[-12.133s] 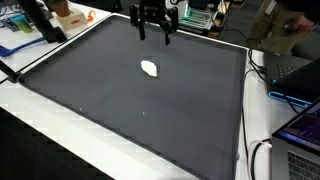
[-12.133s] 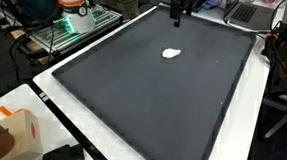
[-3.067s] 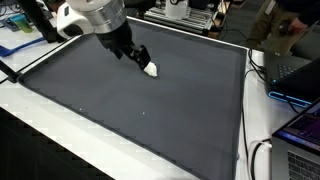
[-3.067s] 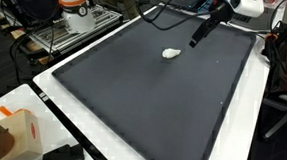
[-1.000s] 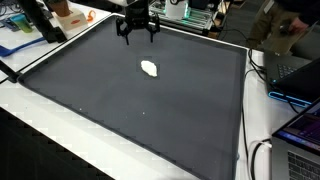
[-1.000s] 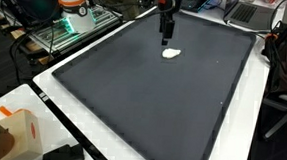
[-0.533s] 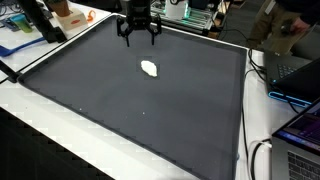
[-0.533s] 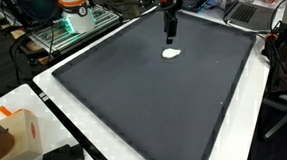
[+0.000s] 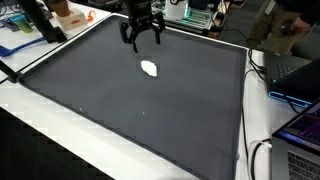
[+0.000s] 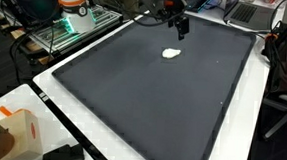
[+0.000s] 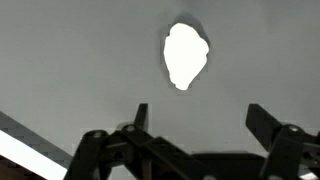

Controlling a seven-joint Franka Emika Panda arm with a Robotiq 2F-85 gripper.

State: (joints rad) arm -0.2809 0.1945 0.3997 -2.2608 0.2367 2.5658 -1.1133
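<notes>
A small white lump [image 9: 150, 68] lies on the dark grey mat [image 9: 120, 110], toward its far side; it also shows in the other exterior view [image 10: 171, 54] and in the wrist view [image 11: 185, 54]. My gripper [image 9: 141, 40] hangs above the mat near its far edge, behind the lump and apart from it. It also shows in an exterior view [image 10: 179, 32]. In the wrist view the gripper [image 11: 198, 115] is open and empty, with the lump beyond the fingertips [image 11: 141, 113], between their lines.
The mat [image 10: 142, 100] lies on a white table [image 9: 60, 140]. Laptops and cables [image 9: 295, 90] crowd one side. A cream box with orange markings [image 10: 20, 133] stands at a table corner. Another robot base [image 10: 73, 11] and equipment stand beyond the table's far edge.
The gripper has shifted a little sideways and turned above the mat's far edge over the last second. About three seconds ago it was up above the mat, apart from the white lump. The lump has not moved.
</notes>
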